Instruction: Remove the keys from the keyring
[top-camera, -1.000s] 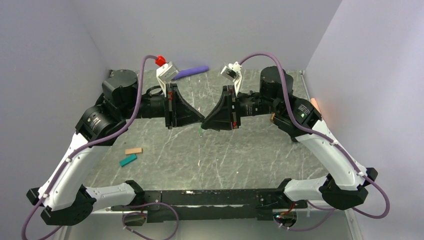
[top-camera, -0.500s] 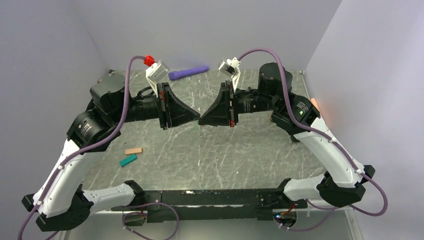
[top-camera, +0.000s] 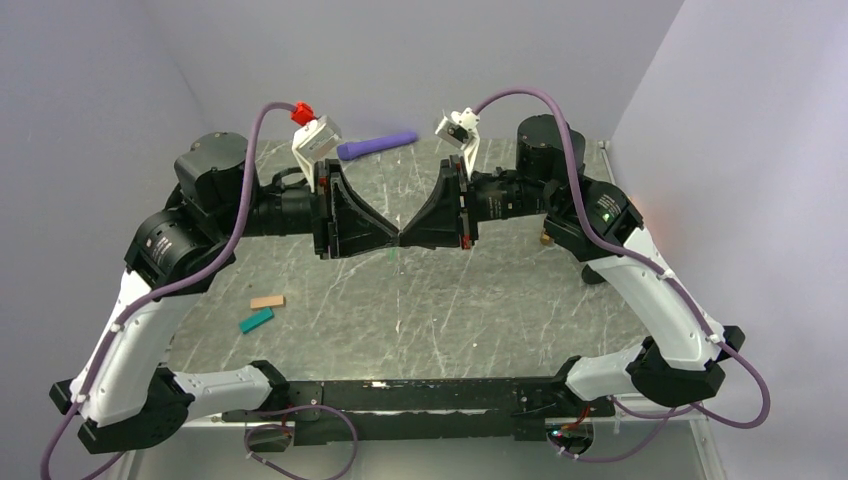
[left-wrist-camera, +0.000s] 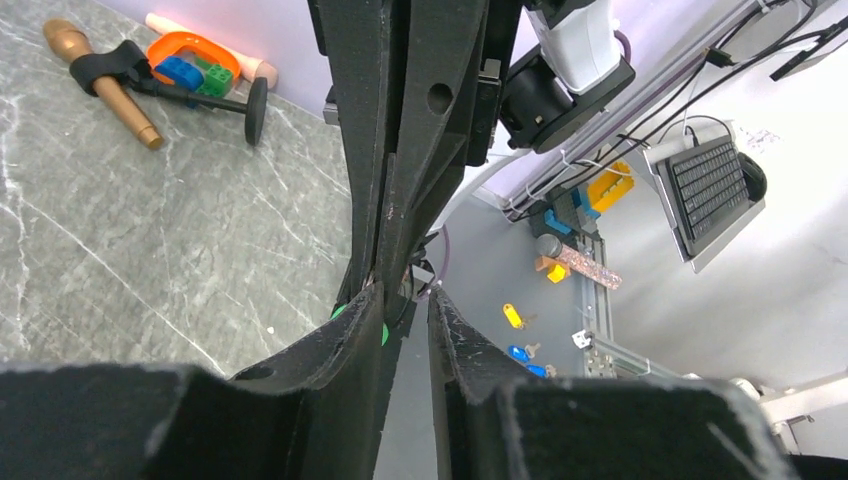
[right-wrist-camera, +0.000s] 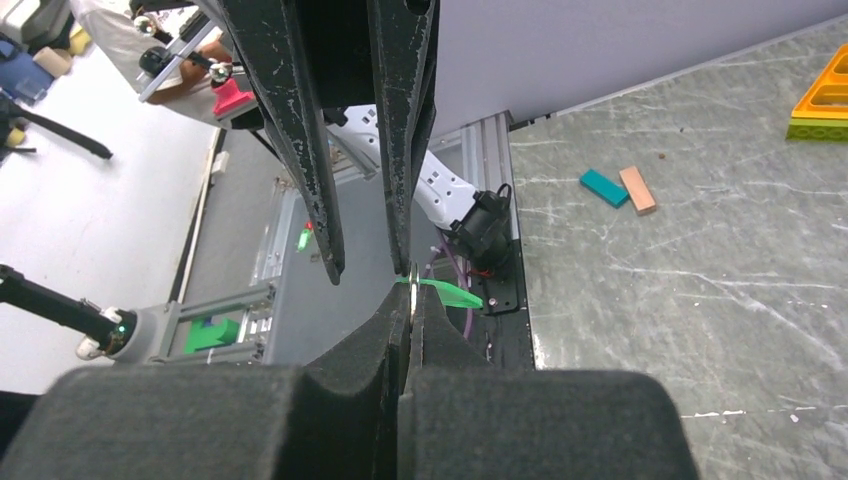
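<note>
Surface: grey veined stone-look tabletop (top-camera: 480, 300); teal block (top-camera: 256, 320) and tan block (top-camera: 267, 301) at 8 o'clock, purple rod (top-camera: 377, 146) at 12.
Room: plain lilac walls (top-camera: 450, 60).
Left gripper (left-wrist-camera: 403, 295): jaws spread.
Right gripper (right-wrist-camera: 410, 300): jaws pinch thin silver keyring (right-wrist-camera: 413, 272).
Key: tiny flat bright-green oblong key (right-wrist-camera: 440, 292), hanging at those tips, mid-table.

Top view. The left gripper (top-camera: 392, 238) and right gripper (top-camera: 408, 238) meet tip to tip at frame centre, above the grey veined stone table (top-camera: 480, 300). A thin metal keyring (right-wrist-camera: 413, 273) sits between the right gripper's tips; the tiny flat bright-green key (top-camera: 392, 256) hangs just below. Lower left: tan block (top-camera: 267, 301), with teal block (top-camera: 256, 320) near, below it. Upper centre: purple cylinder (top-camera: 377, 146), behind the grippers.
</note>
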